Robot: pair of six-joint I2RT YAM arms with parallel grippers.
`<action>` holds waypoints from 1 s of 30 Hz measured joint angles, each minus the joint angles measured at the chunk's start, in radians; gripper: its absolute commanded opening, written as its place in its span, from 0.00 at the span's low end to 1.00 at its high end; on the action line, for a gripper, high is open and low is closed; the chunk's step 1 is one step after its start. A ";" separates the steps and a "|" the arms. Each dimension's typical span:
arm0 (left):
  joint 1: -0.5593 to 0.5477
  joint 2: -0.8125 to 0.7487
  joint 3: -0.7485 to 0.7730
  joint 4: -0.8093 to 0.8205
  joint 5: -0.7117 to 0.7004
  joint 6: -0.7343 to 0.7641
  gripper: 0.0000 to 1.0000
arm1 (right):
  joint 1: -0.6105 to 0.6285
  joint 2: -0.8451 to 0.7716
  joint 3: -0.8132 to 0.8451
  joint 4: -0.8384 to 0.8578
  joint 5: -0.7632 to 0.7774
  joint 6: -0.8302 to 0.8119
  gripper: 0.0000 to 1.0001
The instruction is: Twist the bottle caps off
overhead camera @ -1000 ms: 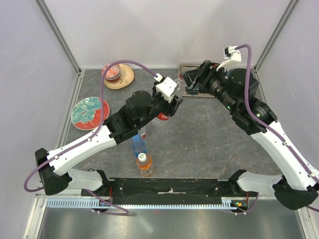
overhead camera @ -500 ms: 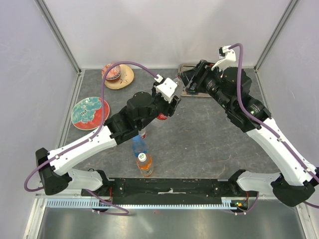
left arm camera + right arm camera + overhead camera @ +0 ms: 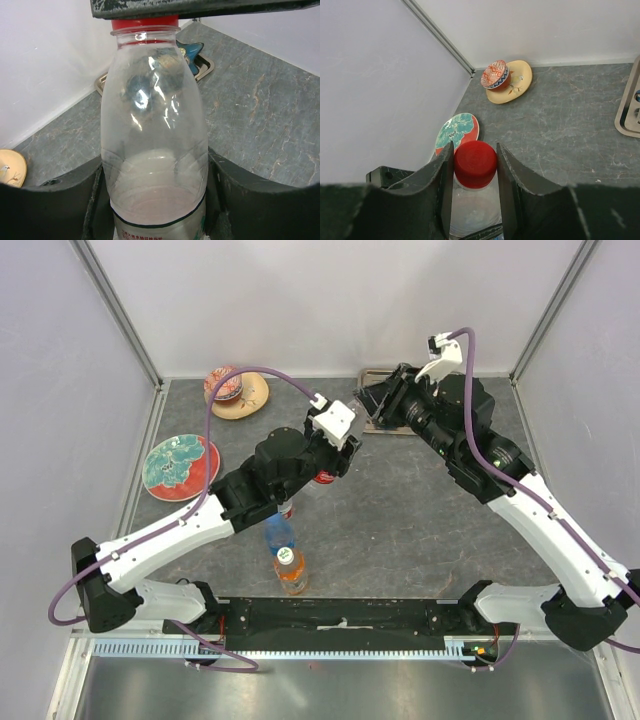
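The left gripper [image 3: 155,195] is clamping the middle of a clear plastic bottle [image 3: 152,115], holding it up off the grey stone-patterned table [image 3: 260,120]. The right gripper [image 3: 475,152] is pinching that bottle's round red plastic screw cap [image 3: 475,165], with one black finger pressing on each side. A blue-tinted bottle [image 3: 278,533] and an orange-filled bottle [image 3: 291,575] are standing near the table's front edge.

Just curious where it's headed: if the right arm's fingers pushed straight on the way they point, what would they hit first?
The red cap, gripped between the right fingers; just beyond it, the clear bottle held by the left fingers.
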State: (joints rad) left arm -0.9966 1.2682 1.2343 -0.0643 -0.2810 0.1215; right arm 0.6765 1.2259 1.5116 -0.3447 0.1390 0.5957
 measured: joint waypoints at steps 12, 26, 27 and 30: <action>0.025 -0.045 -0.039 -0.011 0.128 -0.006 0.36 | 0.001 -0.046 -0.053 0.021 -0.063 -0.055 0.00; 0.307 -0.055 0.014 0.040 1.056 -0.303 0.36 | -0.092 -0.124 -0.066 0.134 -0.533 -0.158 0.00; 0.318 -0.050 0.014 0.070 1.118 -0.337 0.36 | -0.093 -0.134 -0.076 0.162 -0.572 -0.162 0.00; 0.341 -0.032 0.012 0.189 1.276 -0.450 0.36 | -0.097 -0.159 -0.108 0.253 -0.661 -0.164 0.00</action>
State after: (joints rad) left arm -0.6552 1.2362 1.2465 0.1246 0.9947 -0.3286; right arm 0.5793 1.0672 1.4036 -0.0921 -0.5217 0.4316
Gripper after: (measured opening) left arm 0.616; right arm 0.415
